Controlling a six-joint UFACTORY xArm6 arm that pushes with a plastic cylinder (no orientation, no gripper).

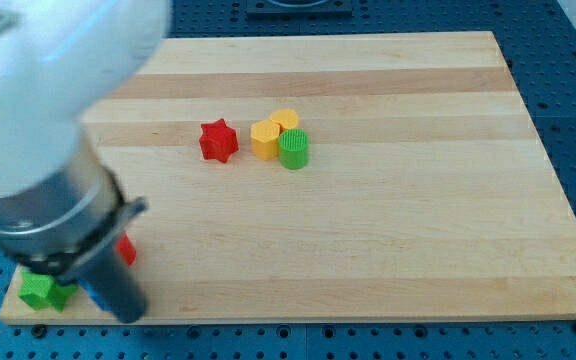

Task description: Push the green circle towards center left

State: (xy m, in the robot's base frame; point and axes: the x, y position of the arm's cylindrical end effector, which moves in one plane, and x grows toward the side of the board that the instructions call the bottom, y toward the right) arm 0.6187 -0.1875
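The green circle stands a little above the board's middle, touching a yellow hexagon on its left; a yellow circle sits just above them. A red star lies further left. My arm fills the view's left side, and its dark rod slants down to my tip at the board's bottom left corner, far from the green circle.
The wooden board lies on a blue perforated table. Near my tip, at the bottom left, are a green star-like block, a red block and a bit of a blue block, all partly hidden by the arm.
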